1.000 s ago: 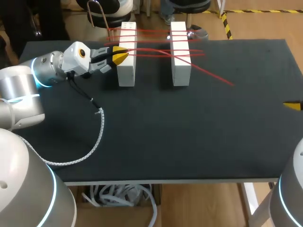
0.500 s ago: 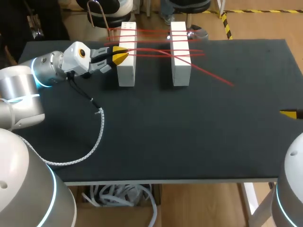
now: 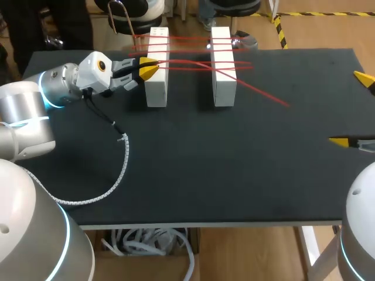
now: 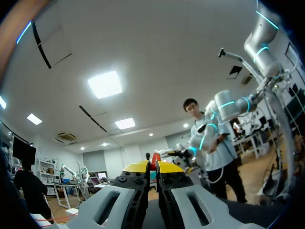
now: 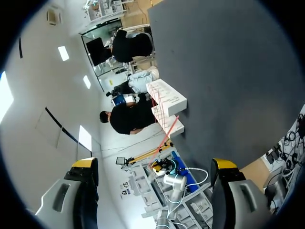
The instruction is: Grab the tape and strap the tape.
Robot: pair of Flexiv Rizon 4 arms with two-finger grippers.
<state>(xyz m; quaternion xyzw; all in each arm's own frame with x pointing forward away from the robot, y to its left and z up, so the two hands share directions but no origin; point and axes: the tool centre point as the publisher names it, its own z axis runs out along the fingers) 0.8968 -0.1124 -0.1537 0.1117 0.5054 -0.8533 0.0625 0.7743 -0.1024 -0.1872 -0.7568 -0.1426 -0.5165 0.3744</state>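
Two arms of ours work at a wide matte black table (image 3: 246, 175), the biggest thing in view. Our silver-and-white left arm (image 3: 35, 99) comes in from its own side and stretches toward the far edge. Of our right arm (image 3: 360, 234) we see only a rounded white body at the near corner and the gripper's yellow-tipped fingers. A ribbed white cable (image 3: 120, 167) hangs off the left arm and curls across the table top.

Two long white rectangular blocks stand at the far side, the left block (image 3: 156, 82) and the right block (image 3: 223, 76), parallel with a gap between them. Thin red tape (image 3: 193, 61) runs back and forth across both in several strands. One strand crosses diagonally, and its loose end (image 3: 270, 96) trails over the table beyond the right block.

Our left gripper (image 3: 150, 68) is held in the air, clear of the left block. In the left wrist view its yellow tips (image 4: 138, 167) are clenched together on the red tape. Our right gripper (image 3: 351, 110) hovers at the table's right edge, well apart from the tape, with its fingers released and spread wide.
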